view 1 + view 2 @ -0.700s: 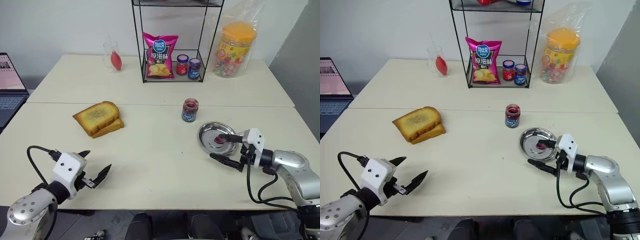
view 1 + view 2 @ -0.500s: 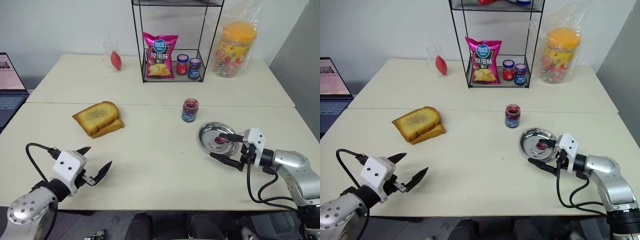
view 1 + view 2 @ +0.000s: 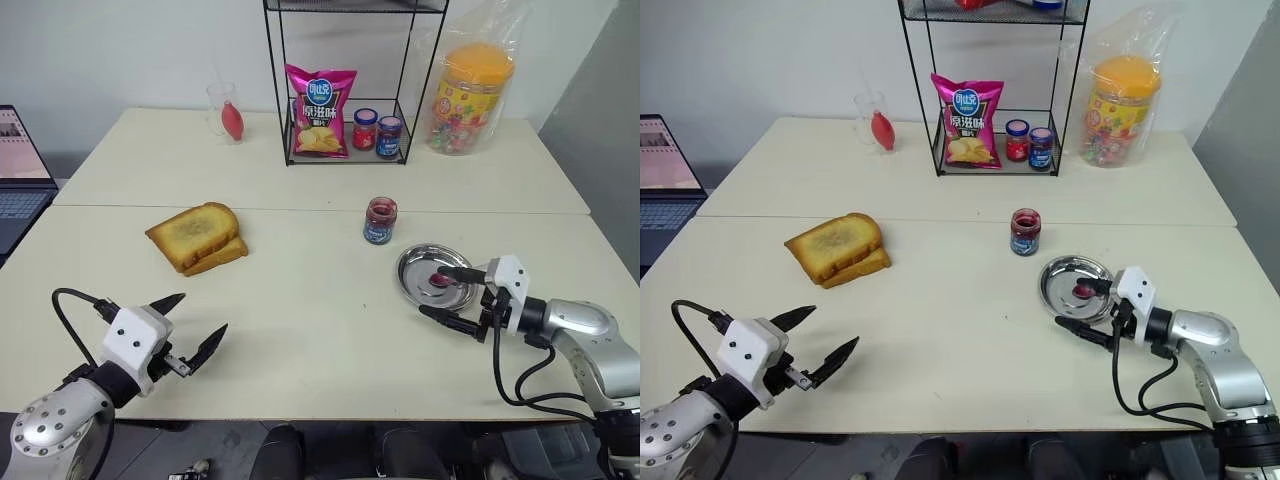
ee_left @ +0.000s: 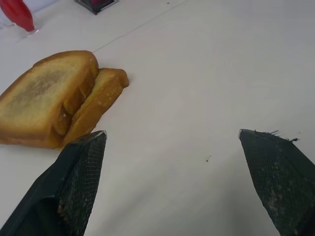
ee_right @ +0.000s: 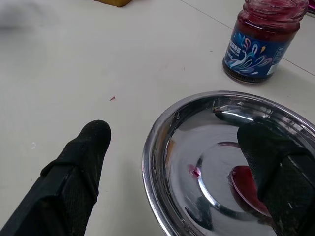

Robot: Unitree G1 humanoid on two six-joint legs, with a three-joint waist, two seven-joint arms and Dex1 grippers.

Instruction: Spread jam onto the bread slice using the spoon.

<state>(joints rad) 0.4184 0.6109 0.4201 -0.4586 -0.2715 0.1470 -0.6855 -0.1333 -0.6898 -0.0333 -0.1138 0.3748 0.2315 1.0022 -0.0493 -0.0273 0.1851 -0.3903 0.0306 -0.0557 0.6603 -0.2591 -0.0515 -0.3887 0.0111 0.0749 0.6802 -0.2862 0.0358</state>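
Worktop (image 3: 300,330) is seen with two stacked toast slices; bread slice (image 3: 222,256) is the lower, golden one. Steel dish (image 3: 410,270) holds the red-smeared spoon (image 5: 248,184); jam (image 3: 380,219) jar stands just beside it. Right end effector (image 3: 452,293) straddles the dish rim, released and empty; it should be closed on the spoon handle, judged low and level. Left end effector (image 3: 192,326) is spread wide, empty, well apart from the bread.
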